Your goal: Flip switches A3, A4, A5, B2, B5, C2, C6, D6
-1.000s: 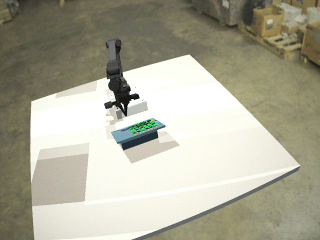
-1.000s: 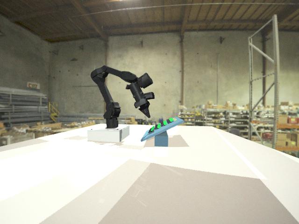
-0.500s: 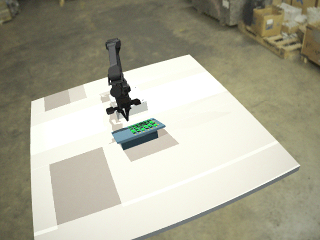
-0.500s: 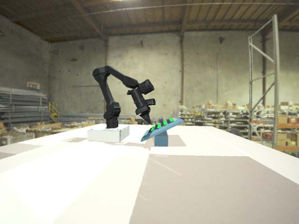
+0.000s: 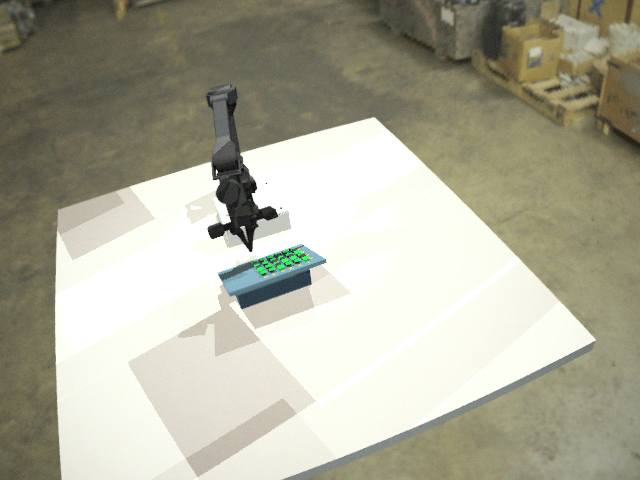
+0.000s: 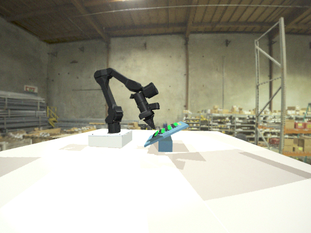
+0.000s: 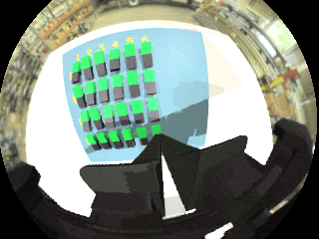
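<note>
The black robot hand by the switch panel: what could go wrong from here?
The closed black hand points at the near edge of the tilted blue panel, so coming down slightly off might scrape it. The green-and-black switches sit close together, so a press could catch a neighbour.

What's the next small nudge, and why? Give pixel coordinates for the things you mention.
Probably ease the shut pincer (image 5: 250,250) (image 6: 154,128) (image 7: 159,137) down onto D6 (image 7: 157,129): it is on the list, and the tips appear over its near half, just above the panel (image 5: 242,282) (image 6: 184,124) (image 7: 184,55). Which end is raised, I can't tell.
</note>
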Controlling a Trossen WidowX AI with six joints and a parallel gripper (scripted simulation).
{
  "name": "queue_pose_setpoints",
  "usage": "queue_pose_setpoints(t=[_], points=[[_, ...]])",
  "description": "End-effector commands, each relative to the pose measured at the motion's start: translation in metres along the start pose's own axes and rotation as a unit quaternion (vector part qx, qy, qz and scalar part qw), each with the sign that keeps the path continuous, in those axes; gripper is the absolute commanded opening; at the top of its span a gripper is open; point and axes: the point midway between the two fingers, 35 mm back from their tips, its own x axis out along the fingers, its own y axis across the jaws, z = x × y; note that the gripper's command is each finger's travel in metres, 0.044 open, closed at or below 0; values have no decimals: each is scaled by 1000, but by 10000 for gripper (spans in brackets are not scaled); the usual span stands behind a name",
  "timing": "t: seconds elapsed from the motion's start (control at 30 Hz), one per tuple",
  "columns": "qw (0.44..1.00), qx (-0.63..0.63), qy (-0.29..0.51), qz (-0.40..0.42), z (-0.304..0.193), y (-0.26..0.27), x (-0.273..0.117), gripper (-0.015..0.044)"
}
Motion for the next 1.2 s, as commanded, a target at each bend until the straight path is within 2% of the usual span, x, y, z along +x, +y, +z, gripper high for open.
queue_pose_setpoints(t=[0.0, 0.6, 1.17], points=[[1000, 3, 6, -1, -3, 0, 8, 0], [1000, 3, 6, -1, -3, 0, 26, 0], [1000, 3, 6, -1, -3, 0, 26, 0]])
